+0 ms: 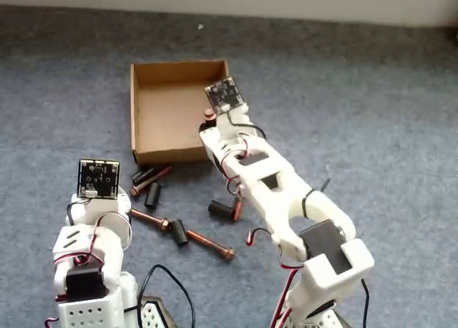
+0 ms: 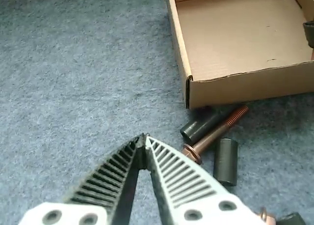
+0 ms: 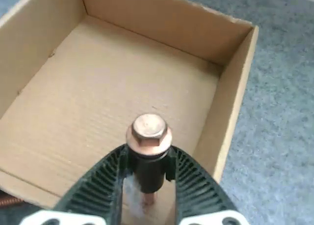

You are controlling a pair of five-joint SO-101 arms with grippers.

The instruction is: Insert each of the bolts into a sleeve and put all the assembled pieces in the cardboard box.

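Assembled piece (image 3: 148,136), one bolt seated in a black sleeve, is clamped upright in the right tool (image 3: 147,158), above the floor of the cardboard box (image 3: 147,23) and close to one wall. Step in hand: depositing this piece. The next move appears to call for lowering it slightly, parting the jaws, then lifting clear of the wall. Left tool (image 2: 143,139) is closed on nothing, above the carpet (image 2: 73,63) just outside a box corner. Loose bolts (image 2: 216,133) and sleeves (image 2: 226,161) lie beside the box, not yet boxed.
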